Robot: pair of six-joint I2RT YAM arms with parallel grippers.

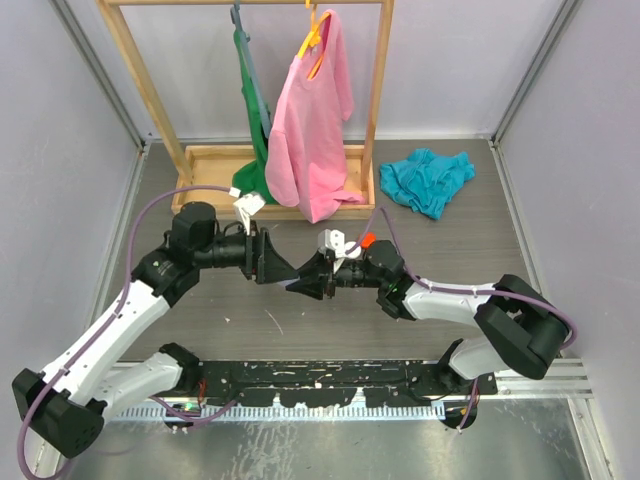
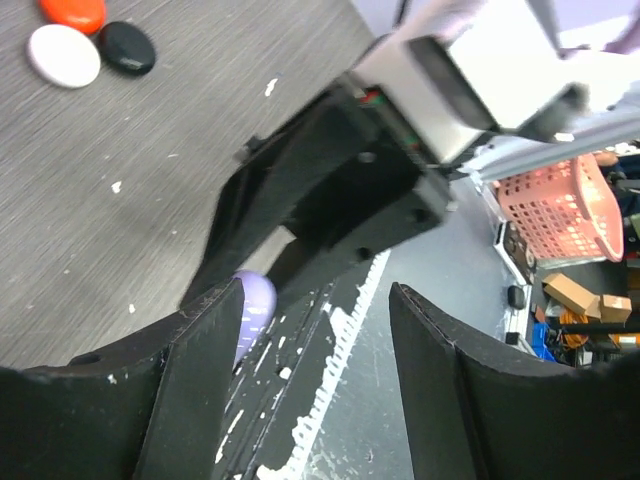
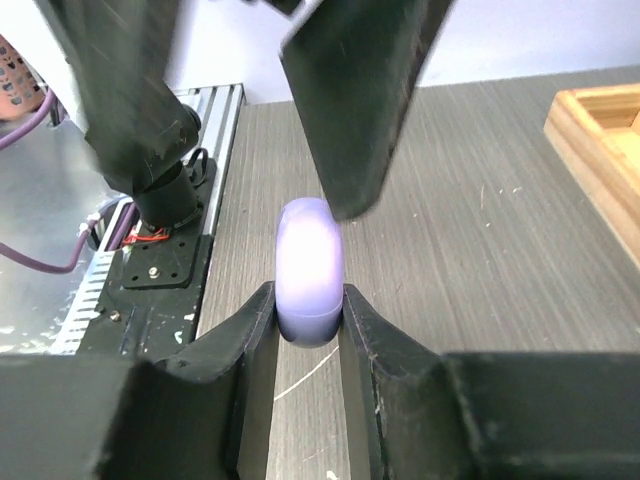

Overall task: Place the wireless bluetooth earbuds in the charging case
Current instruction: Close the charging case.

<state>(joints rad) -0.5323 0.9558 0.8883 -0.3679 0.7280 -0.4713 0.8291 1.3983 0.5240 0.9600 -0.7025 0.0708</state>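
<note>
Lilac earbud [image 3: 311, 262], perhaps a case, tight in right end effector [image 3: 308, 300]; left end effector [image 2: 315, 300] partly open.

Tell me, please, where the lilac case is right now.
The lilac case is clamped in the right pincer, centre of the right wrist view, with the open left pincer close beside it.

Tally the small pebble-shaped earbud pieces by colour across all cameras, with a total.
red piece: 1
white piece: 1
black piece: 1
lilac piece: 1, held in the right end effector
Total: 4
</note>
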